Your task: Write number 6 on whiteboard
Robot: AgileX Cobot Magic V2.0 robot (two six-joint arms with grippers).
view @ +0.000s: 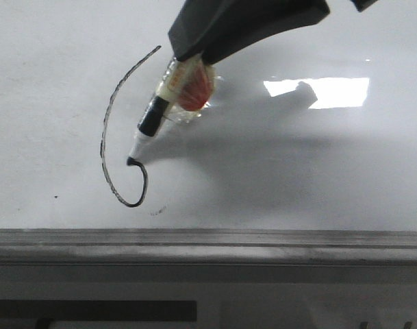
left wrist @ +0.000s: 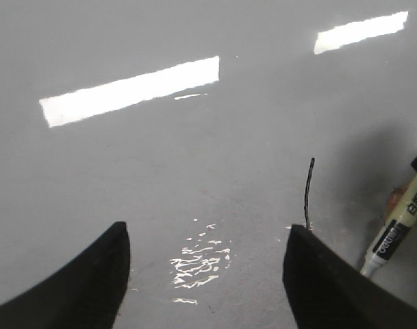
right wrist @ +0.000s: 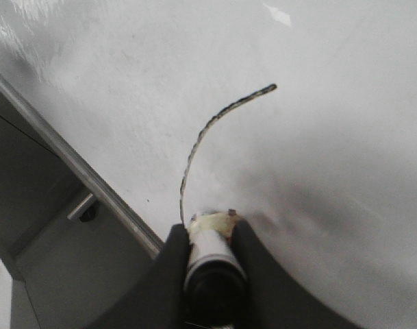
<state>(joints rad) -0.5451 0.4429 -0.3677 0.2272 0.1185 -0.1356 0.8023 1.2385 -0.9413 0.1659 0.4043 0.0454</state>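
Note:
The number 6 (view: pixel 105 130) is a thin black line on the whiteboard (view: pixel 297 178), a long curved stem ending in a small loop at the near end. My right gripper (view: pixel 194 58) is shut on the marker (view: pixel 153 120), which tilts down to the left with its tip touching the board at the loop's end. The right wrist view shows the marker (right wrist: pixel 211 257) between the fingers and the stem (right wrist: pixel 208 130) curving away. My left gripper (left wrist: pixel 205 274) is open and empty above the board; the stem's end (left wrist: pixel 308 192) and the marker (left wrist: pixel 396 229) show beside it.
A grey metal strip (view: pixel 208 240) runs along the board's near edge, also seen in the right wrist view (right wrist: pixel 78 168). Light glare (view: pixel 318 89) lies on the board right of the marker. A tiny dark speck (view: pixel 55 197) sits left of the loop.

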